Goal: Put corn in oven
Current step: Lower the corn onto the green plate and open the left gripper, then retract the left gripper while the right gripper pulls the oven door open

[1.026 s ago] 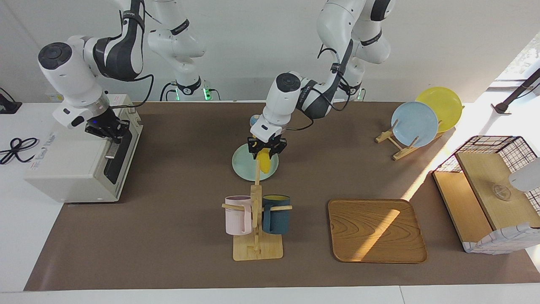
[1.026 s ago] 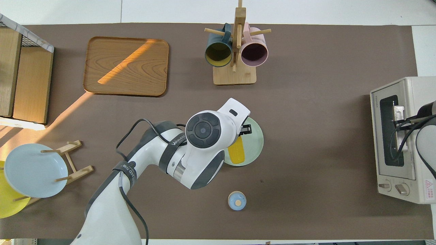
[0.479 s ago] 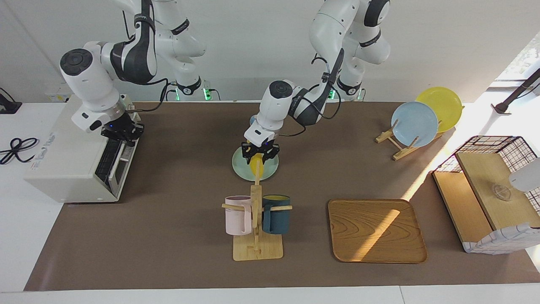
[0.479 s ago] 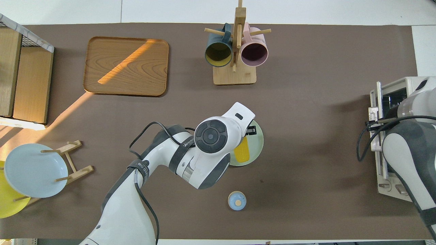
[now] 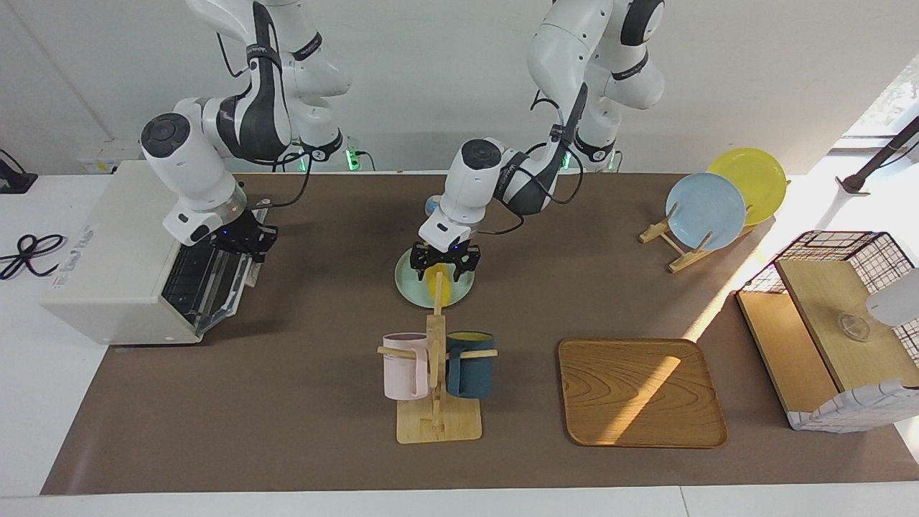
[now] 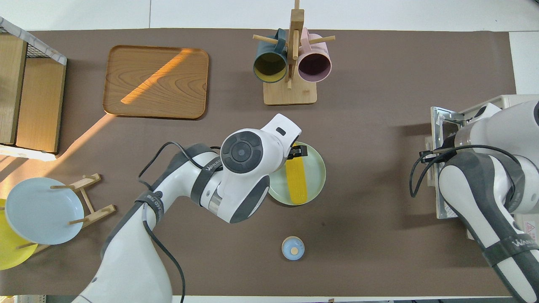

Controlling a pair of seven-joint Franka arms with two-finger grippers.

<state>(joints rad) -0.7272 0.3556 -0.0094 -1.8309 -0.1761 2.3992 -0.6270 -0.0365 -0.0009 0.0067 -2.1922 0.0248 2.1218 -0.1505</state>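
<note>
Corn [image 5: 439, 286] [image 6: 296, 180]: lies flat on a pale green plate [image 5: 463, 289] [image 6: 316, 176] at mid-worktop, its length running toward and away from the robots. It is not gripped.

Left gripper [image 5: 444, 262] [image 6: 297, 151]: positioned low over the end of the corn farther from the robots. The fingers stand wide apart, one to each side of the cob, and carry nothing. Whether either finger touches the cob cannot be determined.

Oven [image 5: 108, 280] [image 6: 501, 103]: stands at the right arm's end of the worktop. Its glass door [image 5: 215, 283] [image 6: 438, 168] is partly lowered, tilted outward from the top, and the dark interior shows above it.

Right gripper [image 5: 240, 240]: located at the top edge of the oven door, with the fingers closed together there. The handle itself is hidden under the gripper, so the exact grip cannot be confirmed. In the overhead view the right arm covers this gripper.

Other items on the brown worktop [image 5: 301, 402] [image 6: 379, 235]:
- Mug stand [image 5: 436, 388] [image 6: 291, 67] with a pink and a dark blue mug, farther from the robots than the plate.
- Small blue lid [image 6: 292, 248], nearer the robots than the plate.
- Wooden tray [image 5: 640, 392] [image 6: 156, 82], toward the left arm's end.
</note>
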